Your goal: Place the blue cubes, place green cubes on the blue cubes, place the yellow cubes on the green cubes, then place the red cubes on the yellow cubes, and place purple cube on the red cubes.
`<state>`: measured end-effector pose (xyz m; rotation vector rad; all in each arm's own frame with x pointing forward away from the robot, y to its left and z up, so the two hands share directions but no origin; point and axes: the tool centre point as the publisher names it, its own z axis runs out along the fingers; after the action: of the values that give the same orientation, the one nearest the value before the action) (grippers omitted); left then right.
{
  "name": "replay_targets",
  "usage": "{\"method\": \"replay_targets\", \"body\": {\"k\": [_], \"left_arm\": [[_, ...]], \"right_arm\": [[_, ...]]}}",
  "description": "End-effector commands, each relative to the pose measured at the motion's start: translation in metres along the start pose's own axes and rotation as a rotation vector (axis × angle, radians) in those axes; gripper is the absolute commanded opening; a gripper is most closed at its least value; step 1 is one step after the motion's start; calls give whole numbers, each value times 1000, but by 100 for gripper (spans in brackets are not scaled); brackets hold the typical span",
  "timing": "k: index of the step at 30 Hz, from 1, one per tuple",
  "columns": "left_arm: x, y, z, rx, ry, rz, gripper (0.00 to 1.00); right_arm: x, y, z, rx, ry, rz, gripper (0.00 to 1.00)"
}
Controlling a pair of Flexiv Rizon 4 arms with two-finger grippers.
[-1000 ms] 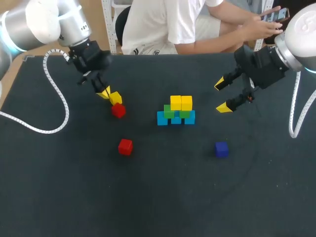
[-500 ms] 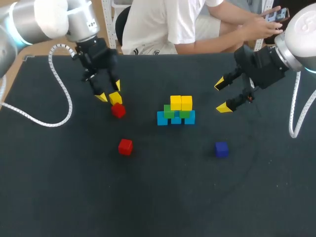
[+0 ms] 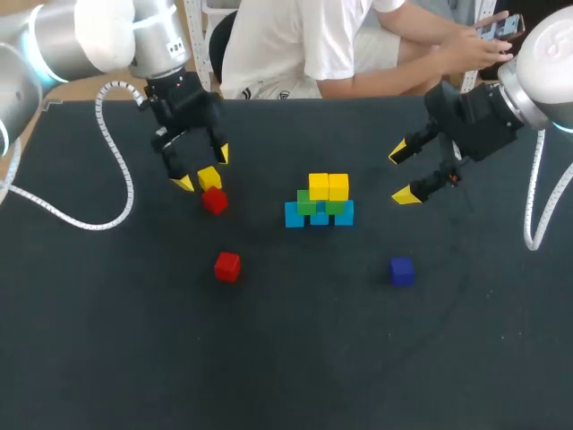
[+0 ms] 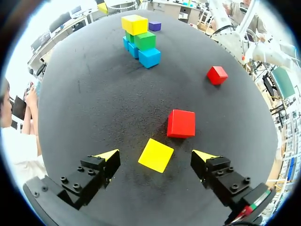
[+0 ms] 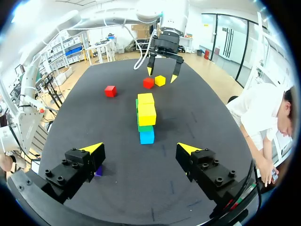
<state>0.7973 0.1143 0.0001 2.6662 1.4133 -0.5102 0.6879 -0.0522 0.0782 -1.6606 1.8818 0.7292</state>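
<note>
The stack (image 3: 320, 202) stands mid-table: blue cubes at the base, green cubes on them, two yellow cubes (image 3: 329, 186) on top. A loose yellow cube (image 3: 209, 178) lies on the table touching a red cube (image 3: 214, 201). My left gripper (image 3: 203, 168) hangs open over that yellow cube (image 4: 156, 155), one finger on each side, neither touching it. The red cube (image 4: 181, 123) lies just ahead. A second red cube (image 3: 227, 266) and the purple cube (image 3: 402, 270) lie nearer the front. My right gripper (image 3: 402, 174) is open and empty right of the stack (image 5: 146, 115).
My left arm's white cable (image 3: 107, 193) loops over the table's left side. A person sits behind the far edge, not reaching over the table. Bare black tabletop (image 3: 286, 358) fills the front.
My left gripper's fingers have opened from shut and its wrist has turned, so the fingers now flank the loose yellow cube. The cubes and my right arm have not moved.
</note>
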Motion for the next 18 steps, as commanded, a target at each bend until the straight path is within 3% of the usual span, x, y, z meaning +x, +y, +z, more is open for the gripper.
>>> {"method": "replay_targets", "body": {"k": [1,3,6,7,14,16,18], "left_arm": [[0,4,-2,13,2,12,100],[-7,4,-2,9,2,20,92],[-6,4,-1,13,2,34,55],[-6,3,0,13,0,37,49],[-9,2,4,25,-1,36,48],[-10,1,5,29,0,42,36],[-9,0,6,32,0,45,30]], "right_arm": [[0,0,0,1,-2,-1,100],[0,0,0,1,-2,-1,100],[0,0,0,1,-2,-1,100],[0,0,0,1,-2,-1,100],[0,0,0,1,-2,-1,100],[0,0,0,1,-2,-1,100],[0,0,0,1,-2,-1,100]]}}
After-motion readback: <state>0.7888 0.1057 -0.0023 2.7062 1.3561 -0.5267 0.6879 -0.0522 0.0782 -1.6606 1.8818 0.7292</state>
